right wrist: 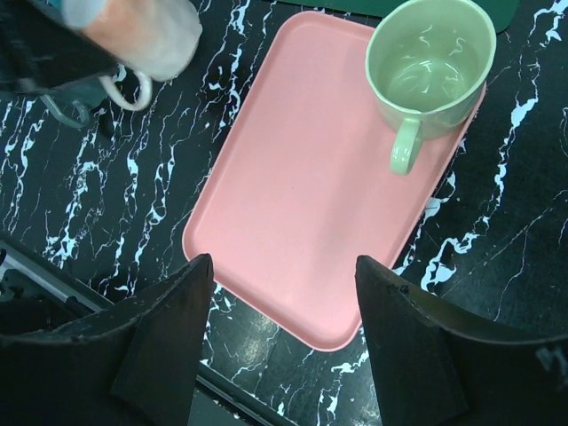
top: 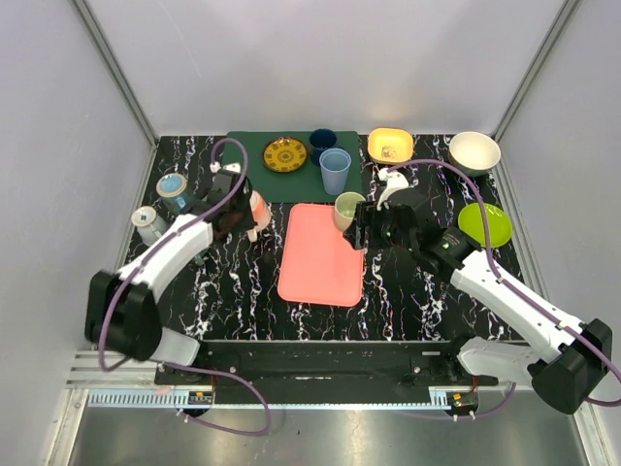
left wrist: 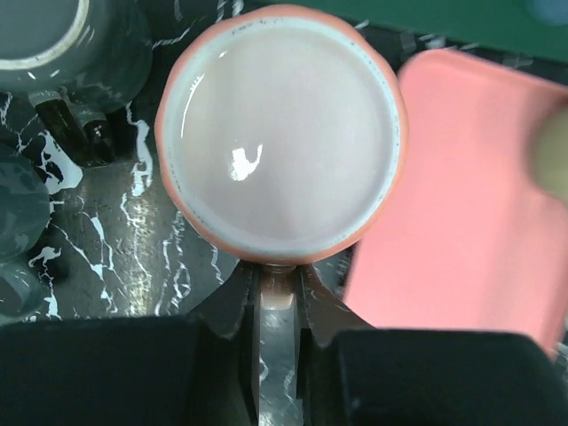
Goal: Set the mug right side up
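Note:
A salmon-pink mug (top: pixel 258 212) is at the left of the pink tray (top: pixel 320 257). My left gripper (top: pixel 238 209) is shut on its handle (left wrist: pixel 278 288), with both fingers pinching it. In the left wrist view a round, pale, glossy face of the mug (left wrist: pixel 282 133) takes up the upper middle of the frame. I cannot tell whether that face is the mouth or the base. The mug shows blurred and tilted in the right wrist view (right wrist: pixel 146 35). My right gripper (right wrist: pixel 284 346) is open and empty above the tray's near right edge (top: pixel 364 228).
A green mug (right wrist: pixel 430 67) stands upright on the tray's far right corner. Two grey mugs (top: pixel 173 186) (top: pixel 148 221) stand at the left. At the back a green mat (top: pixel 247 175) holds a patterned plate (top: pixel 285 154) and a blue cup (top: pixel 335 170). Yellow (top: pixel 390 145) and white (top: pixel 474 150) bowls and a green plate (top: pixel 484 224) stand at the right.

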Motion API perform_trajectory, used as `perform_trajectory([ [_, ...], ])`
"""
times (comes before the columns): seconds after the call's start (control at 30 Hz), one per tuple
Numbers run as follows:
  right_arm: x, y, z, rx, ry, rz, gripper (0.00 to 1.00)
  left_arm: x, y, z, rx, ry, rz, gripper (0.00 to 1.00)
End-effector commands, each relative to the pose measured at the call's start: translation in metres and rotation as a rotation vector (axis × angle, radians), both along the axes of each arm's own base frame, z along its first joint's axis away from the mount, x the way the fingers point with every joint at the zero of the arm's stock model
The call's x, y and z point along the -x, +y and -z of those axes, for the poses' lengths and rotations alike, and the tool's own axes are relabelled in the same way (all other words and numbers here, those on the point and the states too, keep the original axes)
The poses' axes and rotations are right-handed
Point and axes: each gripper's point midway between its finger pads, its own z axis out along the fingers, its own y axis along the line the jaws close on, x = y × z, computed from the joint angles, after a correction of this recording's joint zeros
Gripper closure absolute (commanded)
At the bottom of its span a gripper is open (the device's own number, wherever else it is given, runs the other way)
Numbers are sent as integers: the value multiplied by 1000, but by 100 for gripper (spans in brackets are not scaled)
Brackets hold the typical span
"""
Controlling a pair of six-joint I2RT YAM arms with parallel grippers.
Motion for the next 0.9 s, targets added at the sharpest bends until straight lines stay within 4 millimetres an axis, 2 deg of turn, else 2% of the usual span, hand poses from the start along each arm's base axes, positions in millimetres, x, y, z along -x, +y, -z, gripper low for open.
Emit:
perform_trajectory([
  [0.0,4,13,-28,-99,-53,-47,29,-1,-29,-111,200,-308,63,100],
  [0.03,5,16,-31,-118,-48,-52,29,6,-33,-114,227,-314,76,100],
  [0.07,13,22,-35,-154,-38,-92,29,12,-37,-135,284,-380,94,100],
  [0.1,15,30,-45,-206,-59,-123,29,22,-49,-145,377,-392,130,100],
  [0.13,20,36,-44,-255,-31,-141,28,31,-54,-140,427,-391,145,100],
  [0.17,35,45,-54,-327,-24,-222,27,37,-61,-170,517,-498,177,100],
  [0.2,38,55,-73,-434,-38,-246,26,49,-73,-181,628,-504,217,100],
  [0.23,45,58,-67,-476,-10,-270,25,56,-78,-174,679,-500,229,100],
  [0.27,59,63,-75,-536,4,-330,24,64,-80,-205,762,-608,264,100],
  [0.3,62,69,-98,-644,-26,-358,22,75,-87,-214,858,-599,285,100],
  [0.33,67,71,-93,-676,0,-374,20,80,-90,-213,899,-599,297,100],
  [0.37,74,74,-96,-710,11,-414,20,88,-91,-233,977,-645,318,100],
  [0.4,77,76,-110,-776,2,-434,19,97,-96,-239,1023,-645,356,100],
  [0.43,78,77,-108,-797,14,-446,19,102,-97,-237,1061,-642,367,100],
  [0.47,80,81,-106,-813,38,-473,19,112,-97,-258,1137,-693,395,100],
  [0.57,81,89,-118,-907,36,-524,21,128,-97,-273,1227,-736,436,100],
  [0.63,77,95,-112,-936,78,-523,22,135,-97,-278,1259,-751,458,100],
  [0.7,75,99,-119,-954,72,-543,24,139,-97,-281,1290,-750,465,100],
  [0.77,68,105,-113,-941,90,-542,24,144,-99,-283,1308,-748,481,100],
  [0.87,63,111,-116,-937,82,-549,25,146,-101,-282,1307,-740,492,100],
])
